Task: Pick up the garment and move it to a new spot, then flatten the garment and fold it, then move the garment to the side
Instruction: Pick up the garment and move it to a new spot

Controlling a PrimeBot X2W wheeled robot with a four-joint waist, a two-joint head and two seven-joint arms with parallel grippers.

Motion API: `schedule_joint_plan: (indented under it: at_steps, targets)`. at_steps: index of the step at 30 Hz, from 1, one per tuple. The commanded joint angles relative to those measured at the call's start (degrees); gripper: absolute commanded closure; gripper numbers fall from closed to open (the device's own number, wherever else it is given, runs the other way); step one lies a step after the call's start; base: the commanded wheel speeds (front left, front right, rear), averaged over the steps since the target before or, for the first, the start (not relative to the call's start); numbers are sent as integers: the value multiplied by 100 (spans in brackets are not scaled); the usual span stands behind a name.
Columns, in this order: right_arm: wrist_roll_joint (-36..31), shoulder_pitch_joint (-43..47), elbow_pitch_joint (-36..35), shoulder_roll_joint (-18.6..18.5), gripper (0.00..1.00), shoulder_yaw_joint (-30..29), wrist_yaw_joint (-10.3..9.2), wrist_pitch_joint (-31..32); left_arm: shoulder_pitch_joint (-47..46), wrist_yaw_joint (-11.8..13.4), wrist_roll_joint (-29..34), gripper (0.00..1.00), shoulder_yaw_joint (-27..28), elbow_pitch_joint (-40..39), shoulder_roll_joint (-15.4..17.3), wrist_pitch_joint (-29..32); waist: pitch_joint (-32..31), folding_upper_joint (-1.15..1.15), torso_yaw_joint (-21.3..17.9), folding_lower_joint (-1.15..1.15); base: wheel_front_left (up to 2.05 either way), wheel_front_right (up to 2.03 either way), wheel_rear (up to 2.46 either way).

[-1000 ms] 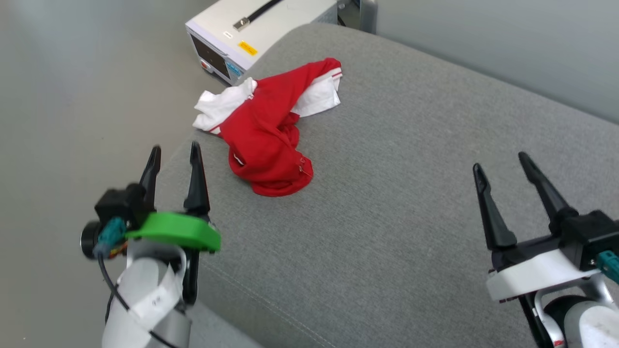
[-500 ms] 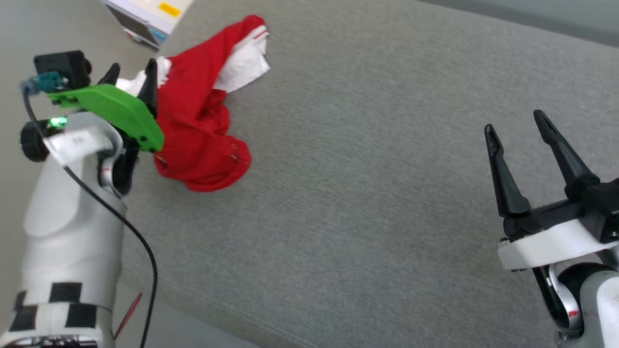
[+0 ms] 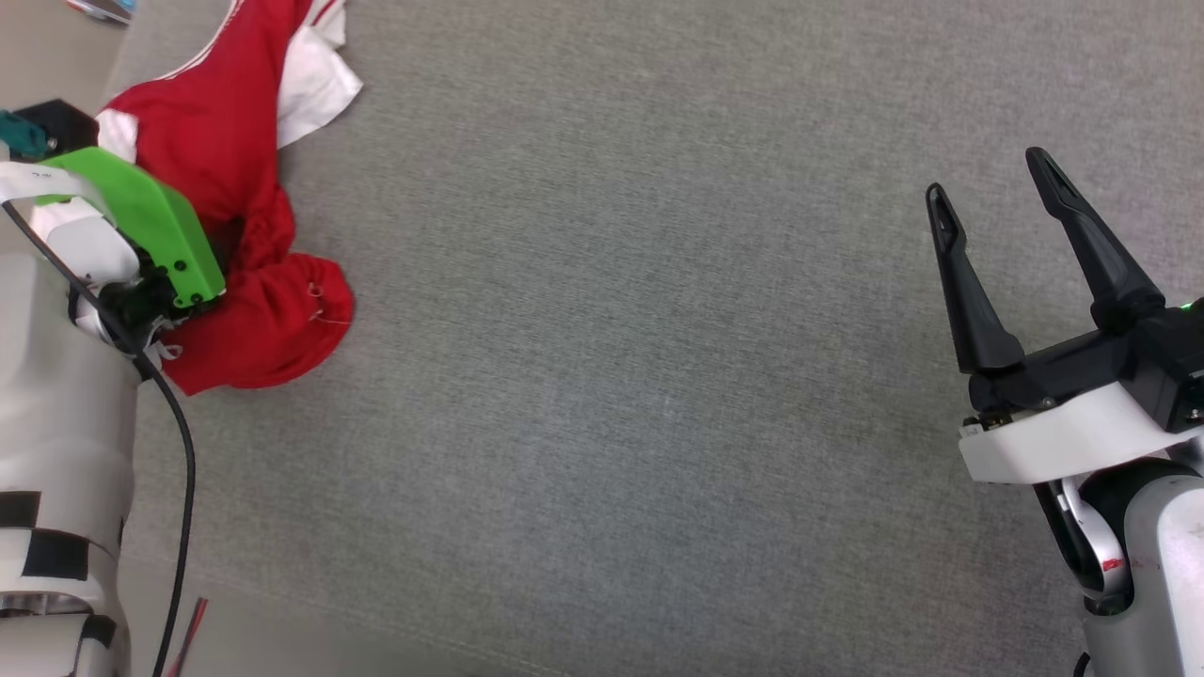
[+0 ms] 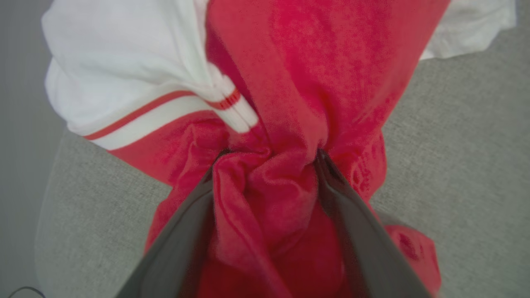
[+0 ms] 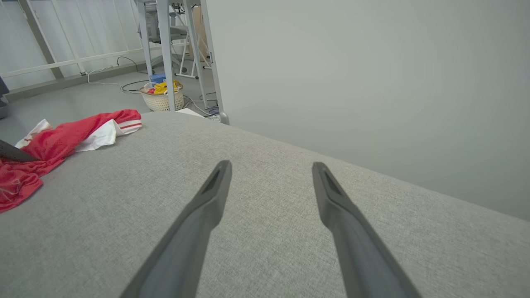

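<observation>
The garment [image 3: 245,141] is a crumpled red jersey with white panels and striped trim, lying at the far left edge of a grey cushion [image 3: 611,329]. My left gripper [image 4: 267,155] is pushed down into it, jaws wide apart, with a bunch of red fabric [image 4: 269,186] between the two fingers. In the head view its green mount [image 3: 155,221] covers the fingers. My right gripper [image 3: 988,174] hovers open and empty over bare cushion at the far right. The right wrist view shows its fingers [image 5: 215,186] spread, with the garment [image 5: 54,142] far off to the left.
The cushion's left edge drops to the floor [image 3: 47,56] beside the garment. A pale wall [image 5: 372,82] rises behind the cushion. Beyond it stand metal table legs [image 5: 165,54] and a wicker basket [image 5: 162,96] with cables on the floor.
The head camera has tilted down and swung, shifting the whole picture. My left arm has reached forward and sunk its open fingers into the garment. The right gripper stays open but has moved lower and sideways.
</observation>
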Motion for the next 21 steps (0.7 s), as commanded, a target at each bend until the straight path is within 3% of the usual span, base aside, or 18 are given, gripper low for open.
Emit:
schedule_joint_plan:
  at_steps: [1,6,7,8,21]
  targets:
    - [62,-96,18,-38,0,-4,-5,-37,-60,-16,-65,0,-47,145,42,134,340,0,-286,-1,0,0,0]
    - [120,-149,26,-100,0,-43,-5,-31,-98,66,-76,3,-112,537,65,236,457,0,-295,-1,0,0,0]
    - [125,-159,24,-107,0,-49,-5,-29,-111,98,-72,56,-120,590,46,221,462,0,-290,-1,0,0,0]
    - [127,-175,21,-112,0,-55,-5,-23,-129,119,-66,100,-131,636,22,177,460,0,-282,-1,0,0,0]
    - [164,-1,208,65,0,-121,-5,-167,-365,123,269,100,-398,509,73,-1613,-364,0,-155,-1,0,0,0]
